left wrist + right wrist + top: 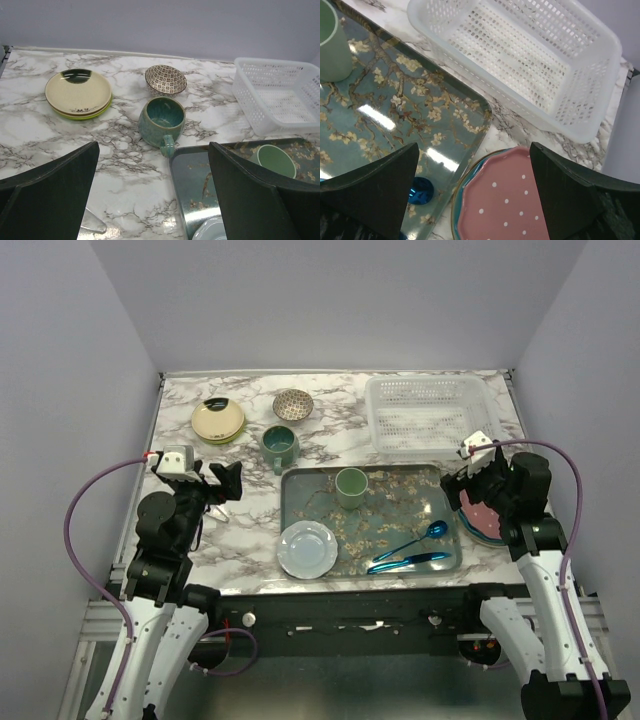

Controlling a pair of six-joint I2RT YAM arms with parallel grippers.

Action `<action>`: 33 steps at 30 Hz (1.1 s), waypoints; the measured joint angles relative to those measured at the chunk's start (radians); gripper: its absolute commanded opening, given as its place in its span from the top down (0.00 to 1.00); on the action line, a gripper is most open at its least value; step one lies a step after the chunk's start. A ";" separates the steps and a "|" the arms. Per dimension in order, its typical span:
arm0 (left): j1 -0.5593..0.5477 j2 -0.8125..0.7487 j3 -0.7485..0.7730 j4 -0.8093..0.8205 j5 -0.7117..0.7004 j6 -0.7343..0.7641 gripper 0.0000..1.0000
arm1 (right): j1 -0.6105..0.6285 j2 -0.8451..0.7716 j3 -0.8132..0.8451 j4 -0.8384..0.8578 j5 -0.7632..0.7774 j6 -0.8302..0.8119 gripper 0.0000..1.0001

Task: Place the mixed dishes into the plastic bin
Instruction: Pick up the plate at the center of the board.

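The left tool [222, 483] spreads wide over the marbled counter [250, 525]. Beyond sit stacked cream and lime round plates [217, 420], a dark teal handled mug [279, 445], a speckled brown-white bowl [292, 404], then the white lattice plastic bin [425, 415] far right. The right tool [462, 480], wide, hovers above a pink white-dotted plate [507, 205].

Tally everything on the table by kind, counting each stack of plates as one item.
Plate stacks: 2, cream-topped stack, pink-topped stack
Single pale plate: 1
Patterned bowl: 1
Teal mug: 1
Green cup: 1
Blue utensils: 2
Tray: 1
White bin: 1
Pale utensil: 1
Total: 11
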 measured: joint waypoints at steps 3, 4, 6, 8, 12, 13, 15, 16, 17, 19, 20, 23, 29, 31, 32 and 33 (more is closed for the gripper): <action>0.000 0.000 0.000 0.000 0.004 0.000 0.01 | 0.000 -0.034 0.000 -0.045 -0.026 -0.082 0.00; 0.000 0.000 0.000 0.000 0.005 0.000 0.01 | 0.000 -0.035 -0.001 -0.069 -0.038 -0.114 0.00; 0.000 0.000 0.000 0.000 0.006 0.000 0.01 | 0.000 -0.030 -0.003 -0.111 -0.056 -0.153 0.00; 0.000 0.000 0.000 0.000 0.006 0.000 0.01 | 0.000 -0.015 -0.003 -0.162 -0.085 -0.192 0.00; 0.000 -0.002 0.000 0.000 0.015 0.000 0.01 | 0.000 -0.007 -0.004 -0.251 -0.137 -0.271 0.00; 0.000 -0.004 0.000 0.000 0.021 0.000 0.01 | 0.000 -0.011 -0.004 -0.271 -0.146 -0.296 0.00; 0.000 -0.008 0.000 0.000 0.033 -0.001 0.01 | 0.000 -0.013 -0.004 -0.300 -0.158 -0.333 0.00; 0.000 -0.011 0.000 0.000 0.040 -0.001 0.01 | 0.000 -0.013 -0.004 -0.320 -0.159 -0.355 0.00; 0.000 -0.013 0.000 0.000 0.043 -0.001 0.01 | 0.000 -0.013 -0.004 -0.330 -0.160 -0.367 0.00; 0.000 -0.017 0.000 0.000 0.048 -0.002 0.01 | 0.000 -0.015 -0.006 -0.347 -0.160 -0.395 0.00; 0.000 -0.019 0.000 0.000 0.052 -0.002 0.01 | 0.000 -0.016 -0.008 -0.355 -0.160 -0.407 0.00; 0.000 -0.029 0.000 0.000 0.064 -0.009 0.01 | 0.000 -0.016 -0.010 -0.378 -0.164 -0.430 0.00; 0.000 -0.039 0.000 0.001 0.072 -0.015 0.01 | 0.000 -0.011 -0.010 -0.394 -0.171 -0.451 0.00; 0.000 -0.039 0.000 0.001 0.075 -0.016 0.01 | 0.000 -0.011 -0.010 -0.401 -0.168 -0.455 0.00; 0.000 -0.039 0.000 0.001 0.077 -0.017 0.01 | 0.000 -0.012 -0.014 -0.402 -0.166 -0.457 0.00; 0.000 -0.039 0.000 0.002 0.080 -0.017 0.01 | 0.000 -0.015 -0.019 -0.402 -0.159 -0.459 0.00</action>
